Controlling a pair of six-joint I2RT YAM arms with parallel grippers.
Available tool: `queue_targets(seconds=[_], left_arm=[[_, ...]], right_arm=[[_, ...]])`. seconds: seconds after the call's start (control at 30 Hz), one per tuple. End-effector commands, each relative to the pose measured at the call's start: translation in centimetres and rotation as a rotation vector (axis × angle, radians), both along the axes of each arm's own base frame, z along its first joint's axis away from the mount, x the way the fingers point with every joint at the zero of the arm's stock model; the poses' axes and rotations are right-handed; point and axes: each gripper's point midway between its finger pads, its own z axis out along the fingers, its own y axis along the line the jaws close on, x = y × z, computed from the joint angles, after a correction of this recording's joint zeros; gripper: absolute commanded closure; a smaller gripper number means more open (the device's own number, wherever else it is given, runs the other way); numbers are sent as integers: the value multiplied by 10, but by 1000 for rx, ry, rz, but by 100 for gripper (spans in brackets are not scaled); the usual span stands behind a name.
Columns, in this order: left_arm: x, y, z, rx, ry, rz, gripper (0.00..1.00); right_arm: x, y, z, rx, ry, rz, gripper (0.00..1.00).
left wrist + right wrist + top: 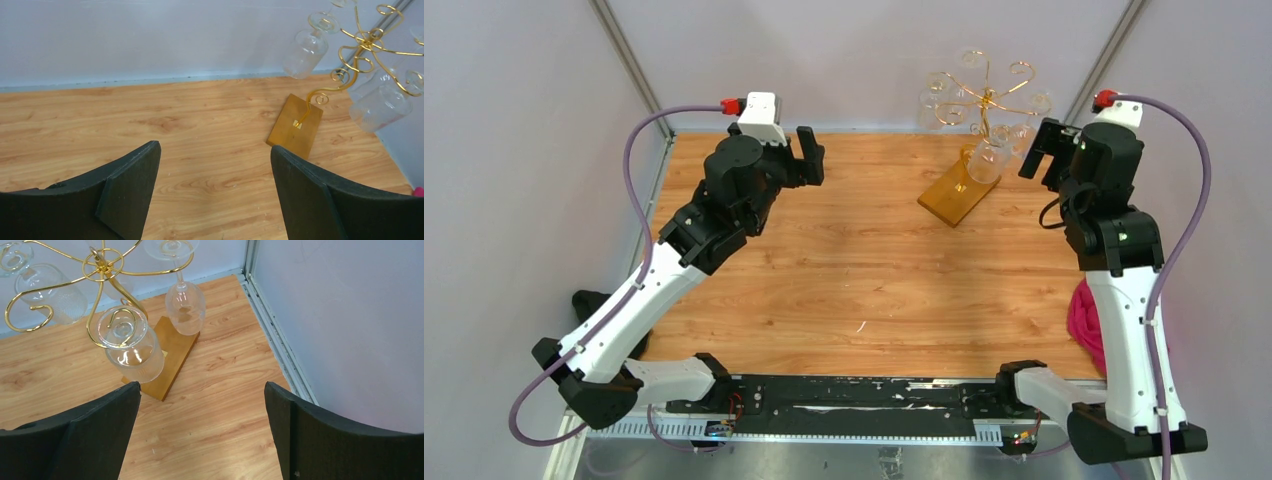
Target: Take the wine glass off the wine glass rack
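Observation:
The gold wire wine glass rack point(986, 103) stands at the back right of the table on its amber base point(957, 189). Several clear wine glasses hang upside down from its curled arms. In the right wrist view the nearest glass point(131, 347) hangs just ahead and left of my right gripper point(202, 390), which is open and empty; another glass point(185, 305) hangs behind it. My right gripper point(1046, 152) sits just right of the rack. My left gripper point(809, 155) is open and empty at the back left; in its wrist view the rack point(367, 45) is far right.
A pink cloth point(1088, 322) lies at the table's right edge beside the right arm. Grey walls close the back and sides. A metal corner rail point(270, 325) runs along the right edge near the rack.

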Motion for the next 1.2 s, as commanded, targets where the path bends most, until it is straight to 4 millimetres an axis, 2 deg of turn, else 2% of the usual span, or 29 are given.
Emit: queue_targets(seconds=[0.0,0.37,0.47,0.6,0.7,0.87,0.93,1.03,1.1,1.17], left_arm=[[-1,8,-2,-4,-2,40,13],[0,6,-7,-31,7,37,11],[10,-3,-12,-115,44,-60,10],[25,-15,-10,-318,66,-234,11],[27,-25,-8,-318,59,-308,12],[29,-37,0,-356,34,-386,12],[32,-38,0,-359,33,-385,12],[36,-41,1,-379,27,-404,12],[34,-43,1,-402,29,-426,12],[33,-44,-1,-411,28,-439,12]], right_arm=[[-9,7,5,15,-101,41,0],[-11,21,-2,73,-108,110,2],[-7,31,-4,109,-105,159,4],[7,53,-11,221,-89,265,13],[7,61,-9,259,-118,308,14],[3,53,-1,274,-156,289,21],[8,53,-8,325,-137,289,25],[20,38,-31,451,-124,258,34],[22,23,-37,544,-178,247,36],[27,20,-38,644,-234,292,37]])
